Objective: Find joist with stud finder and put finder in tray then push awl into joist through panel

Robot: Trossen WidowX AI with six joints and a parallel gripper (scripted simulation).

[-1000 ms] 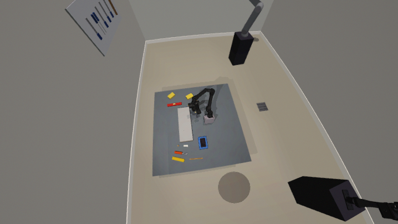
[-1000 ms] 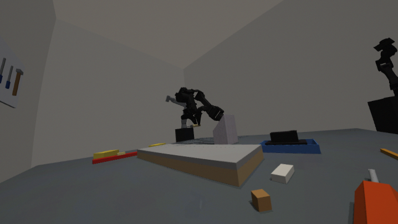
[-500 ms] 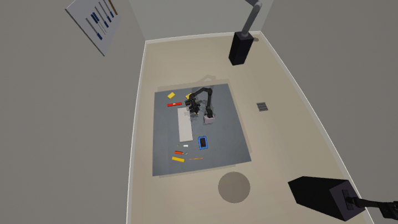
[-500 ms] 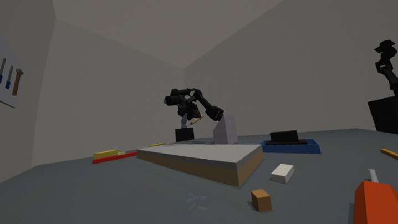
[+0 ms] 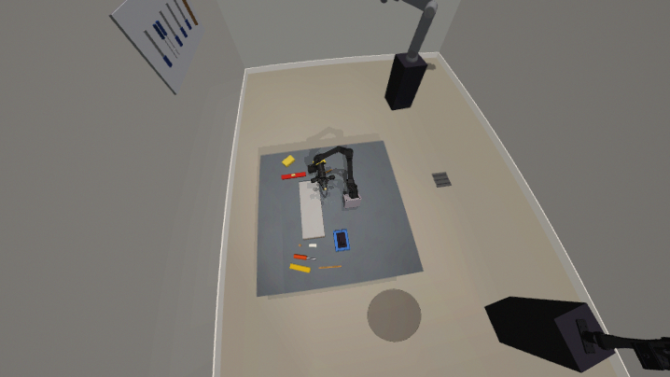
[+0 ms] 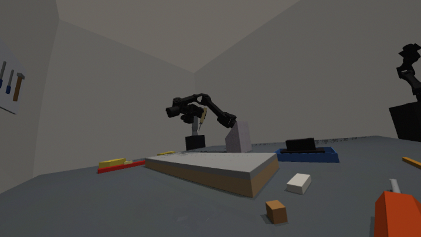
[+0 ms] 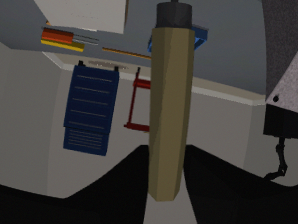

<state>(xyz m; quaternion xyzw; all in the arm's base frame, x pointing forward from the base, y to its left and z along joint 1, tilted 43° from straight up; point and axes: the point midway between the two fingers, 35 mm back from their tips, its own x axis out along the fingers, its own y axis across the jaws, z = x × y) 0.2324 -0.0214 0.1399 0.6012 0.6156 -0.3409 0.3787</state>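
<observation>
My gripper [image 6: 203,111] [image 7: 165,153] is shut on the tan handle of the awl [image 5: 325,188] [image 6: 203,116] [image 7: 171,100]. The awl hangs in the air with its metal point downward, slightly tilted in the exterior view. It is near the far end of the light grey floor panel [image 5: 311,211] [image 6: 206,162] [image 7: 95,12], well above it. The black stud finder [image 5: 341,240] [image 6: 300,144] lies in the blue tray [image 5: 336,241] [image 6: 309,156] [image 7: 201,37]. The joist is hidden under the panel.
A red level [image 5: 286,176] [image 6: 117,168] and a yellow block [image 5: 287,160] lie past the panel's far end. A white block [image 5: 313,244] [image 6: 298,183], a small brown block [image 6: 275,211], an orange screwdriver [image 5: 300,257] and a yellow bar [image 5: 300,268] lie at the near end.
</observation>
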